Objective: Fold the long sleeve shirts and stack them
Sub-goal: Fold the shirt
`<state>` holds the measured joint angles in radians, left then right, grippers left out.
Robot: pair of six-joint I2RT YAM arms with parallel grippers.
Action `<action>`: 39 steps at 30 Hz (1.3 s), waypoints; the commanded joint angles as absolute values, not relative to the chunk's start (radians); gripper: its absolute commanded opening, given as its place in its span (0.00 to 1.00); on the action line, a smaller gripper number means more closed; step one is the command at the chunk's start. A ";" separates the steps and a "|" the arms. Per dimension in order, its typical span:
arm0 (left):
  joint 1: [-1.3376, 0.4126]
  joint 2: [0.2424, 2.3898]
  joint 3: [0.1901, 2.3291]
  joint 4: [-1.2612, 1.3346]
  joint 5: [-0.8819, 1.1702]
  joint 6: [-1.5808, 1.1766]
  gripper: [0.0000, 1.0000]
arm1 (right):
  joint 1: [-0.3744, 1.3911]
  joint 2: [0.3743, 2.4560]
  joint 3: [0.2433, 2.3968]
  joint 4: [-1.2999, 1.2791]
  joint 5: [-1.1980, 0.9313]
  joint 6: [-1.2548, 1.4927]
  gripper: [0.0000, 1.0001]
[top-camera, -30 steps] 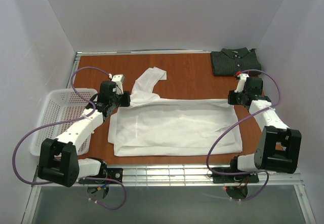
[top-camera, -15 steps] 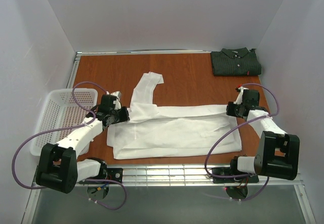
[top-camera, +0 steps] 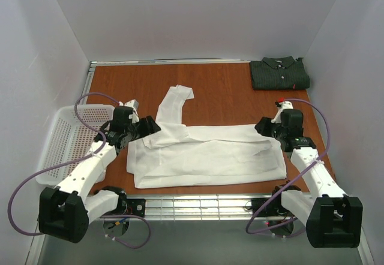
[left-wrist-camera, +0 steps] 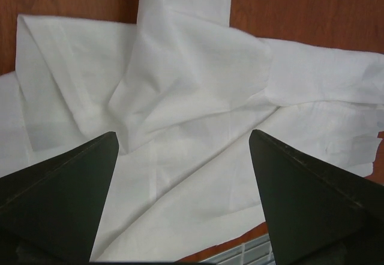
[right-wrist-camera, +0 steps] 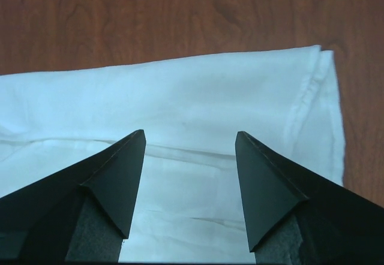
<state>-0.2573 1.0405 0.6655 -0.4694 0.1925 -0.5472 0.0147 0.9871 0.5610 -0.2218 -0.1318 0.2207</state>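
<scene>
The white long sleeve shirt [top-camera: 204, 154] lies folded lengthwise on the brown table, with one sleeve [top-camera: 172, 104] stretched toward the back. My left gripper [top-camera: 150, 130] hovers over the shirt's left end, open, with only white cloth [left-wrist-camera: 192, 85] below its jaws [left-wrist-camera: 183, 136]. At the right end, my right gripper [top-camera: 265, 131] is open above the folded edge [right-wrist-camera: 180, 97], and nothing sits between its fingers [right-wrist-camera: 191, 134]. The dark grey-green shirt [top-camera: 279, 73] lies folded in the back right corner, a small red tag on its front edge.
A white mesh basket [top-camera: 65, 139] stands at the left table edge, beside my left arm. A metal rail [top-camera: 198, 205] runs along the near edge. White walls close in the table on three sides.
Both grippers brought the shirt's far edge toward the near side, laid it down and opened, letting the cloth go. The shirt is now a narrower band.
</scene>
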 commanded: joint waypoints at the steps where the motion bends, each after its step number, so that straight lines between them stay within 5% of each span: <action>1: -0.253 1.121 0.774 -0.466 0.187 -0.551 0.84 | 0.104 1.011 0.586 -0.184 -0.129 0.278 0.57; 11: -0.249 1.531 1.057 -0.345 0.166 -0.488 0.82 | 0.121 1.163 0.486 -0.144 -0.046 0.348 0.51; 22: -0.244 2.008 1.446 -0.307 0.190 -0.367 0.71 | 0.190 1.088 0.509 -0.224 -0.075 0.216 0.54; 26: -0.244 2.065 1.486 -0.307 0.212 -0.353 0.51 | 0.213 1.040 0.517 -0.233 -0.077 0.207 0.55; 31: -0.273 1.988 1.438 -0.276 0.244 -0.273 0.04 | 0.224 1.002 0.526 -0.227 -0.080 0.206 0.55; 39: -0.471 1.558 1.163 -0.261 0.186 -0.273 0.00 | 0.244 0.936 0.557 -0.235 -0.081 0.203 0.55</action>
<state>-0.3794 1.7706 1.2472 -0.2756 0.1970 -0.2764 0.2314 0.9730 0.5037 -0.2359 -0.0811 0.2214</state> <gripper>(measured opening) 0.006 0.547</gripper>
